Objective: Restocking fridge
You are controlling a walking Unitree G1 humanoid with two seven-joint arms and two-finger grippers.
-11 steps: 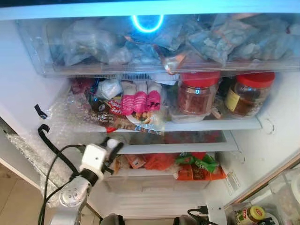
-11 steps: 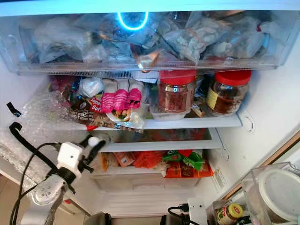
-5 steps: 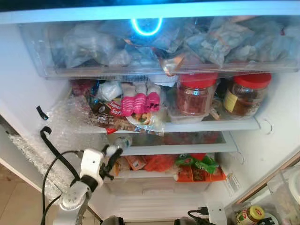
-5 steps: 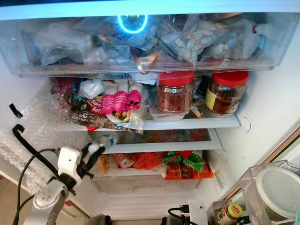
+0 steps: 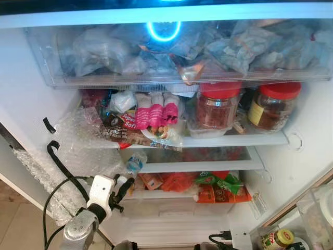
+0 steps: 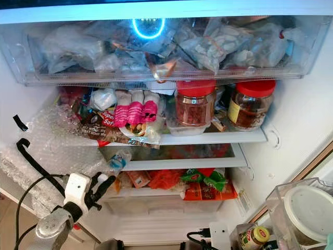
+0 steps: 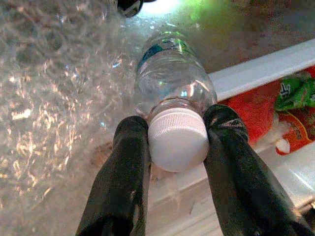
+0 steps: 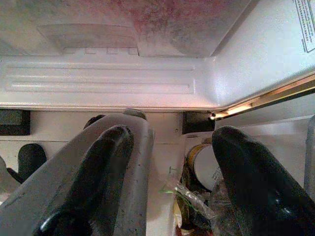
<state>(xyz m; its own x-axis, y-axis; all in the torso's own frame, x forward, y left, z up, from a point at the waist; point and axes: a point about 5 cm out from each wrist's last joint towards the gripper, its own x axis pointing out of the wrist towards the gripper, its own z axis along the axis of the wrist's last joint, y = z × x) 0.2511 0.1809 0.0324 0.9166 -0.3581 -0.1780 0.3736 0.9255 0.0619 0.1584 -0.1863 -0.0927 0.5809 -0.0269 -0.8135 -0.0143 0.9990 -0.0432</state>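
Gripping white cap of water bottle [image 7: 170, 83], left pincer [image 7: 177, 142] clamped; bottle lies on middle shelf [image 5: 208, 166] beside bubble wrap [image 5: 78, 151]. Right pincer [image 8: 172, 162] apart, idle.

1. A dark snack packet [image 6: 99, 124] on the upper fridge shelf bears a red patch with white lettering; the first letters look like "Sup", the rest is too small to read.
2. A white sticker [image 8: 306, 24] on the fridge's inner wall carries lines of fine print, too small to make out.
3. The jar labels and the water bottle's label are too blurred to read.
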